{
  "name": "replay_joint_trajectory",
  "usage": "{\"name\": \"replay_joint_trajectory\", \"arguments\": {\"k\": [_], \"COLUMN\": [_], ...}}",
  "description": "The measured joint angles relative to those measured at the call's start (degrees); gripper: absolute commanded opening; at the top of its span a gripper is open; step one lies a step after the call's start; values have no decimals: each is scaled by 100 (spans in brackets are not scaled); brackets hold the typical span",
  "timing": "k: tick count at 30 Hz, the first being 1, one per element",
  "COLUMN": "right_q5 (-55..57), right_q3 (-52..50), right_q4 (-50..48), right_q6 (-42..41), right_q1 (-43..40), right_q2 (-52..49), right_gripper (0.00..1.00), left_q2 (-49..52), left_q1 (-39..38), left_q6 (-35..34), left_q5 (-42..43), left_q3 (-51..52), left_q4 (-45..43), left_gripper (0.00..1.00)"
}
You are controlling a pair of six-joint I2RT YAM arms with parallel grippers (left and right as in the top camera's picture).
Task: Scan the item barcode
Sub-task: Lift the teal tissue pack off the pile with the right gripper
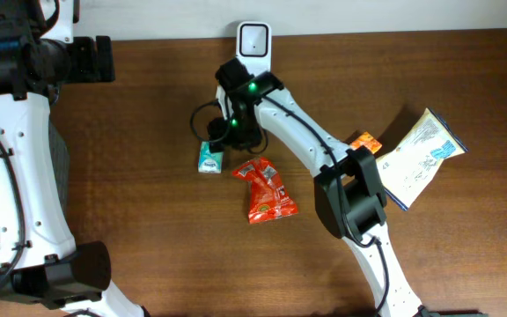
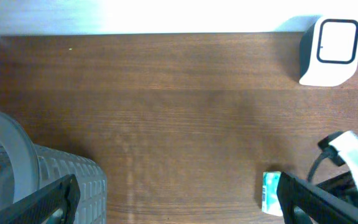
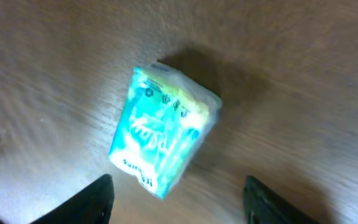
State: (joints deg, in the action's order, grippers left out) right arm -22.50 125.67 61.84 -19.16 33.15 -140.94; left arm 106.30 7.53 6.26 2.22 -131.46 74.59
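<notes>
Reaching in from the right side, the right arm hangs over the middle of the table, with the right gripper just behind a small teal packet. Its jaws stand apart with nothing between them. The packet lies flat on the wood just ahead of the fingertips, untouched and turned at a slant. Seen from above, it sits just left of a red pouch and apart from the scanner, which stands at the far edge of the table, white with a dark-rimmed window. A black cable loops beside the wrist. The print on the packet is blurred up close, so I can't pick out a barcode.

Off to the right lie an orange sachet, partly hidden by the arm, and a large white-and-blue bag. Whether those two touch I can't tell.

The left gripper is over at the far left corner, jaws spread wide and empty above bare wood. A grey ribbed basket shows at the lower left of its wrist view, and the scanner and packet sit off to its right.
</notes>
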Motion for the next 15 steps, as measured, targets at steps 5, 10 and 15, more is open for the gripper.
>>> {"name": "replay_joint_trajectory", "arguments": {"k": [5, 10, 15], "right_q5": [96, 118, 50], "right_q3": [-603, -846, -933], "right_q4": [-575, -988, -1121], "right_q6": [-658, -929, -968], "right_q1": [203, 236, 232], "right_q2": [0, 11, 33], "right_gripper": [49, 38, 22], "left_q2": [0, 0, 0], "left_q1": [0, 0, 0], "left_q6": [0, 0, 0], "left_q5": [0, 0, 0], "left_q3": [0, 0, 0], "left_q4": [0, 0, 0], "left_gripper": [99, 99, 99]}}
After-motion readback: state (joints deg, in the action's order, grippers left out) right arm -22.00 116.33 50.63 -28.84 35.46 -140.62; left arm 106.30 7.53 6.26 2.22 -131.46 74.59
